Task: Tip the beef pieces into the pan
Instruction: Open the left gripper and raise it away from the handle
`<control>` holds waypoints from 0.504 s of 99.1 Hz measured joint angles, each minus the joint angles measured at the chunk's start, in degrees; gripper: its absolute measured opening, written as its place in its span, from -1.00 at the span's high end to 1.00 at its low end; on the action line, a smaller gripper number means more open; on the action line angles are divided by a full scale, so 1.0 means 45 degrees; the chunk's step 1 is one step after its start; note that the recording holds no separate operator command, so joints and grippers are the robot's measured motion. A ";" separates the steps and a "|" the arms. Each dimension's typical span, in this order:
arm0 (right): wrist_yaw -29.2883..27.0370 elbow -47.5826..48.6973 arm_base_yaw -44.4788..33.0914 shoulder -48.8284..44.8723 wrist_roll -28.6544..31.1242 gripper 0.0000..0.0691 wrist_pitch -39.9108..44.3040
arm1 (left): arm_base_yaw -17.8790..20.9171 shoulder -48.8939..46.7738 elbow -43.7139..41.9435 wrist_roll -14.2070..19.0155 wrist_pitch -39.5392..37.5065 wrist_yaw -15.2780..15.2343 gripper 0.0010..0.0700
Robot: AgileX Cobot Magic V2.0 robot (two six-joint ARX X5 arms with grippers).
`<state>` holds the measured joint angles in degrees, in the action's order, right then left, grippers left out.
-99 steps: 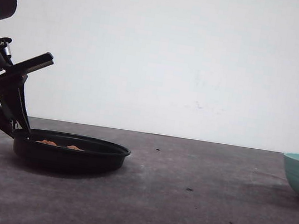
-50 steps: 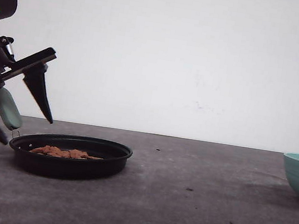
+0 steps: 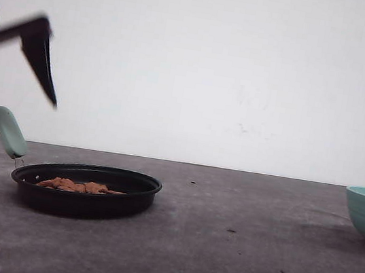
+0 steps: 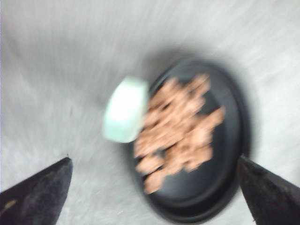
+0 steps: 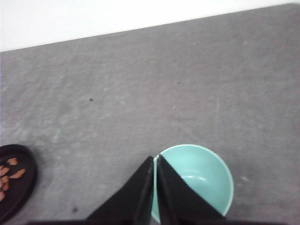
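Beef pieces [image 3: 77,186] lie in the black pan [image 3: 85,191], and both grippers are empty.

The pan is seen resting flat on the grey table [image 3: 220,252], towards its left, with its mint-green handle [image 3: 8,132] angled up and away from the rim. The orange-brown chunks are heaped inside it, a placement consistent with the pour being finished. The left gripper [image 4: 154,187] is held above the pan, jaws spread wide, nothing between them, and it is blurred. Its height is judged to keep it clear of the handle. The right gripper [image 5: 155,187] is poised over the empty teal bowl [image 5: 201,173] well apart to the right, its fingertips pressed together with nothing gripped.
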<state>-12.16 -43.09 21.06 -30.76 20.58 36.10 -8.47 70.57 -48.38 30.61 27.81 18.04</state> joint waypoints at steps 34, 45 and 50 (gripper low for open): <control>-0.1928 0.0141 0.0000 0.0000 -0.1234 0.98 -0.0554 | 0.0019 -0.6499 0.0000 -0.1525 0.0185 -0.1093 0.79; -0.1972 0.0680 0.0010 0.0262 -0.1734 0.98 -0.1171 | 0.0019 -0.8359 0.0000 -0.2579 0.0743 -0.2152 0.94; -0.1972 0.1035 0.0092 0.0515 -0.1889 0.98 -0.1418 | 0.0019 -0.9233 0.0010 -0.3104 0.1273 -0.2453 0.95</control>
<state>-21.04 -38.44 21.47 -28.45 12.08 29.71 -8.38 29.02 -48.34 16.64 33.54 7.01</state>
